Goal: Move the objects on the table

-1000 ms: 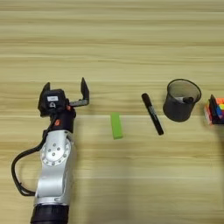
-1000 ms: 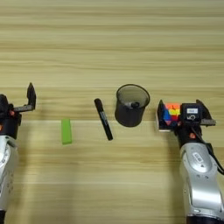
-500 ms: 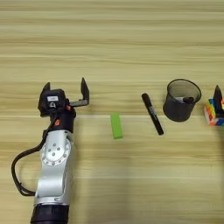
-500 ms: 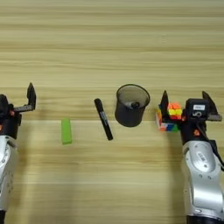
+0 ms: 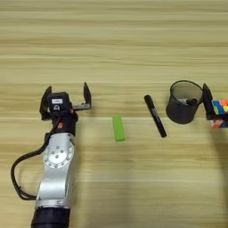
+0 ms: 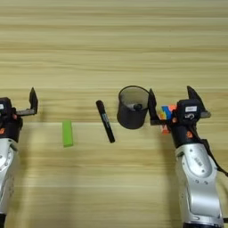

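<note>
My right gripper [image 6: 171,107] has its two black fingers spread wide, empty, above the multicoloured puzzle cube [image 6: 166,114], which sits on the light-tan wooden table [image 6: 114,40] just right of the black mesh pen cup [image 6: 132,107]; the fingers do not touch it. The cube looks light, rigid and smooth, best pinched on opposite flat faces. My left gripper [image 5: 65,100] rests open and empty, left of the flat lime-green rectangular block [image 5: 118,128] and black marker pen [image 5: 155,115].
</note>
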Controlling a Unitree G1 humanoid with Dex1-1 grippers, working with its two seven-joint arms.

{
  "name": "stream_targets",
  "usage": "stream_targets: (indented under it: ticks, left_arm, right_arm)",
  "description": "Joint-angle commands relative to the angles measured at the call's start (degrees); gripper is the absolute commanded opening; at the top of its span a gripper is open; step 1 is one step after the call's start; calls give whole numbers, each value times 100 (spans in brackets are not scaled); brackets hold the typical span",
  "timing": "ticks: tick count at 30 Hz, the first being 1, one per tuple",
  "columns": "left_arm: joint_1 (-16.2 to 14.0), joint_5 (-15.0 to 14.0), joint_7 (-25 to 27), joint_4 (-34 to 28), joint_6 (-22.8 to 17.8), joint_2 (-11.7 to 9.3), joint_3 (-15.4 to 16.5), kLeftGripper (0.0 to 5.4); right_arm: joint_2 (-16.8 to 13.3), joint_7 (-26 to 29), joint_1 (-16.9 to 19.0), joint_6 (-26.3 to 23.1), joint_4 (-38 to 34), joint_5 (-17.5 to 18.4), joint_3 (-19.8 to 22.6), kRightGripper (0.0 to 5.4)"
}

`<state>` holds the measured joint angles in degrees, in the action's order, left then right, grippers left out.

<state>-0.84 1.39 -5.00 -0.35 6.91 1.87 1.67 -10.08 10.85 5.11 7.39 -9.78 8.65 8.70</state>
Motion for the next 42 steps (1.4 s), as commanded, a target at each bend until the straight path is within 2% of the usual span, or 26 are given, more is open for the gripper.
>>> stream_targets:
  ticks: [1, 16, 28, 42]
  left_arm:
    - [86, 96, -49, 117, -123, -31, -6, 540]
    - [123, 191, -87, 260, -108, -55, -46, 540]
    - [125, 171, -81, 264, -113, -58, -33, 540]
    - [114, 162, -60, 259, -104, -64, -42, 540]
  right_arm:
    - [30, 58, 14, 89, -109, 52, -47, 537]
    - [145, 301, 156, 305, -551, 316, -210, 537]
    - [122, 661, 396, 545, -410, 25, -832, 537]
    - [79, 720, 281, 758, 52, -194, -992, 537]
